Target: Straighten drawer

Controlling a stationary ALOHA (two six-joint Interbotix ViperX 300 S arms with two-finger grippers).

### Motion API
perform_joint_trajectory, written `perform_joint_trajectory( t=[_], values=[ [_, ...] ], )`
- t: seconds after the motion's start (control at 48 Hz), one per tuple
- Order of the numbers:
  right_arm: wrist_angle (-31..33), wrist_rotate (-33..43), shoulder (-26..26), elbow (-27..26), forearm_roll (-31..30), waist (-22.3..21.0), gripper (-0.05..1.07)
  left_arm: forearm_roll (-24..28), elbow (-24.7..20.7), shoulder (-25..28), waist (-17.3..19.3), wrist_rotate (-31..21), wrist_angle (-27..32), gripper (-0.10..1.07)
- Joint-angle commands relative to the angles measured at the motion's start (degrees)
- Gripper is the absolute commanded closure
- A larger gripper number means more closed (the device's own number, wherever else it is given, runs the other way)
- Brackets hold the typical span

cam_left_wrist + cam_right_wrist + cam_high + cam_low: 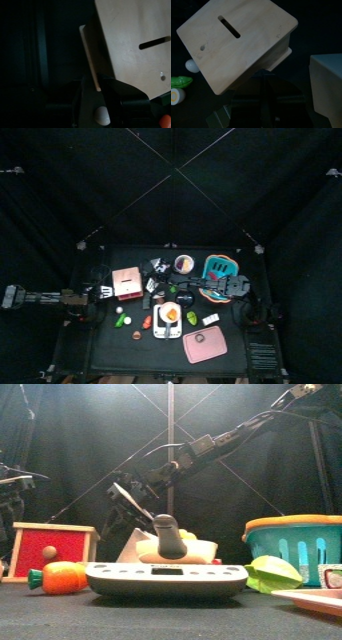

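Salmon-tan drawer (127,280) with pale knob, no readable writing

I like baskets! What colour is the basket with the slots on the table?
Teal, a blue-green. The basket shows best in the front view, at the right.

The black counter (100,343) carries many small things. The drawer (127,281) lies far left, a salmon box with a dark slot. A teal basket (221,270) stands far right. A white scale (167,320) lies in the middle, and a pink plate (205,344) near right. Beside the scale lie an orange piece (146,321) and a green piece (191,318).
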Motion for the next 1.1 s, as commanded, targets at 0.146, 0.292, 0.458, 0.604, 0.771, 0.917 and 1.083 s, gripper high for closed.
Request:
perform_joint_trajectory(
  t=[0.146, 0.292, 0.458, 0.604, 0.771, 0.917, 1.083],
  values=[
    [1.3, -0.1, -1.3, -2.5, -0.2, 0.4, 0.61, 1.5, -1.0, 4.3, 3.3, -0.1, -6.8, 0.27],
    [1.4, -0.1, -1.7, -2.5, -0.6, 1.0, 0.61, 1.6, -1.4, 5.1, 3.7, -0.2, -9.8, 0.27],
    [2.1, 0.0, -2.1, -2.5, -1.1, 1.6, 0.62, 1.4, -1.7, 5.5, 3.7, -0.3, -11.3, 0.27],
    [3.8, -0.1, -2.7, -2.5, -1.1, 2.5, 0.62, 1.1, -2.3, 6.7, 3.1, -0.2, -13.1, 0.27],
    [4.4, -0.1, -3.7, -2.1, -1.2, 3.6, 0.62, 1.3, -3.9, 9.0, 1.8, -0.2, -15.3, 0.27],
    [4.6, 0.0, -4.9, -0.9, -1.2, 4.3, 0.62, 1.2, -4.8, 11.3, 1.0, -0.2, -16.0, 0.27],
    [4.5, 0.0, -6.7, 1.2, -0.9, 5.4, 0.62, 1.1, -6.2, 14.0, -0.6, -0.4, -17.3, 0.27]
  ],
)
